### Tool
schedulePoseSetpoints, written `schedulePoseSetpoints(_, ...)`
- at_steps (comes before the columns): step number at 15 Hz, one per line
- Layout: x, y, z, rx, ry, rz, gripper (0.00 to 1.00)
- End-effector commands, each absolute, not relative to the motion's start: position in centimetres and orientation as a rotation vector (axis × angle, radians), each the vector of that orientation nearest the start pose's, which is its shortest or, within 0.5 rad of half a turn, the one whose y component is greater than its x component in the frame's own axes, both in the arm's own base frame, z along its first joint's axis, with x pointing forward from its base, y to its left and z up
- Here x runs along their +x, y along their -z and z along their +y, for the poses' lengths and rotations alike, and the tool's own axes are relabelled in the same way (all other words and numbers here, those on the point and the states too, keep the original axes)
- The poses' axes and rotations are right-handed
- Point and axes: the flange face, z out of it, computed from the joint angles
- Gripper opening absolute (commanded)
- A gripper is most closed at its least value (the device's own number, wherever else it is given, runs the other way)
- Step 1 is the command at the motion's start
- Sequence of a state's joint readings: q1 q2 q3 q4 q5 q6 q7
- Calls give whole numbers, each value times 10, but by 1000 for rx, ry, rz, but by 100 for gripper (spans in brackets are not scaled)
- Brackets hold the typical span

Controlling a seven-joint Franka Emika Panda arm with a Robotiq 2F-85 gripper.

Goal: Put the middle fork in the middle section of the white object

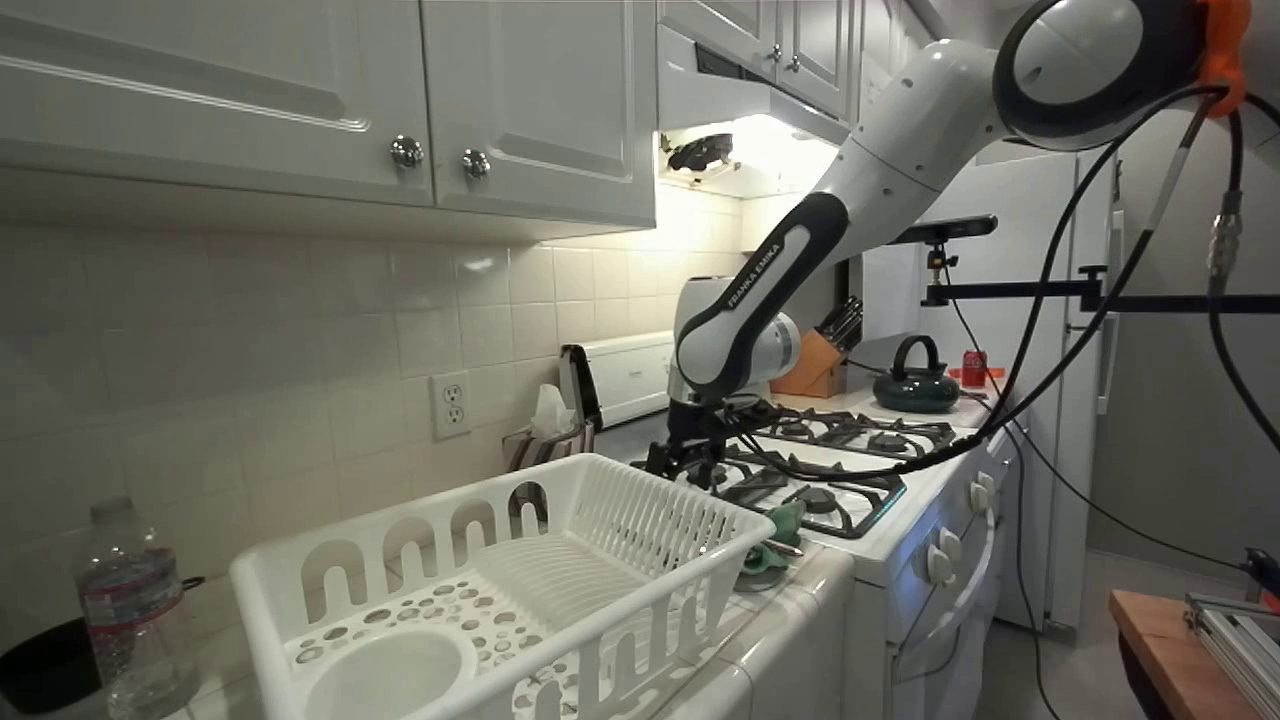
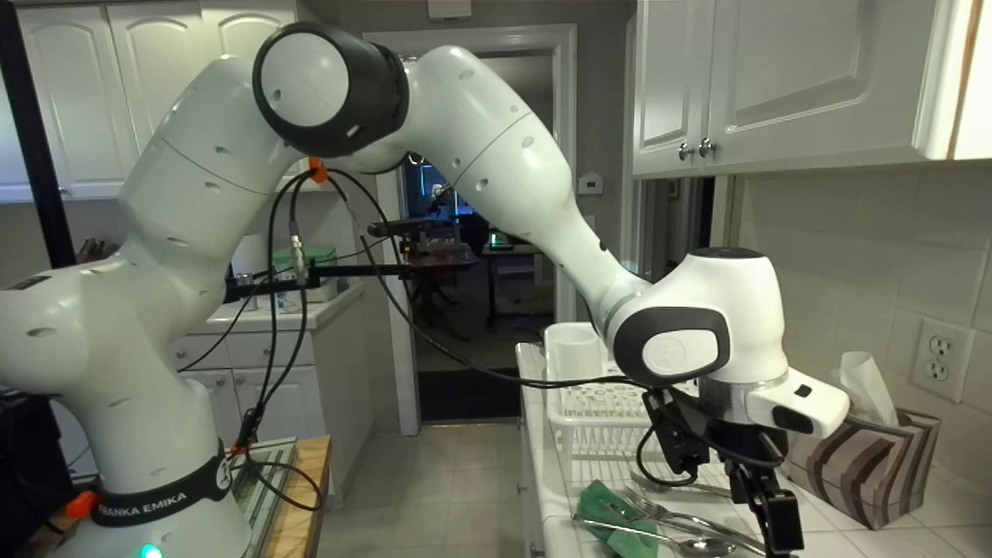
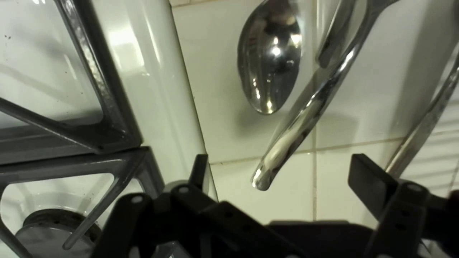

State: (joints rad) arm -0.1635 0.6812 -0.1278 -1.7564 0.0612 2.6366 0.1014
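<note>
In the wrist view, my gripper [image 3: 284, 173] comes in from the bottom edge, its jaws spread wide and pinching nothing. The fork [image 3: 299, 129] lies on the tiled counter [image 3: 233, 143] and slants through the centre of the frame, its handle end within the span of my jaws, its neck leaving at the upper right; the head is cut off there, so I only presume this is the middle one. A spoon [image 3: 269, 61] rests just beside it at upper centre; another handle [image 3: 423, 130] runs near my jaw at the right. The white rack [image 1: 560, 570] occupies the lower left and centre of an exterior view.

Step in hand, as I judge it: lining up for the grasp; placing in the middle section is yet to come. The next move calls for a small wrist turn to square with the handle, a descent, and a closing that spares the spoon.
</note>
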Motion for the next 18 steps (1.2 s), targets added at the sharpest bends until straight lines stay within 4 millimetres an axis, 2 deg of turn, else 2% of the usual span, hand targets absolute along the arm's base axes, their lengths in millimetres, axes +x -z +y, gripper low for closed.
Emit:
schedulePoseSetpoints(1, 649, -202, -184, -3113, 284, 720, 100)
schedulePoseSetpoints(3, 648, -199, -182, -3110, 285, 735, 72)
schedulePoseSetpoints(6, 647, -195, -181, -3106, 279, 747, 54)
schedulePoseSetpoints(7, 647, -195, -181, -3103, 277, 750, 82)
schedulePoseSetpoints(8, 647, -194, -181, -3102, 276, 753, 90)
schedulePoseSetpoints(11, 647, -192, -180, -3098, 275, 755, 99)
schedulePoseSetpoints(12, 647, -192, -180, -3098, 276, 754, 99)
schedulePoseSetpoints(14, 648, -191, -180, -3099, 277, 754, 72)
schedulePoseSetpoints(15, 648, -191, -180, -3099, 279, 754, 71)
schedulePoseSetpoints(18, 649, -190, -179, -3102, 284, 747, 49)
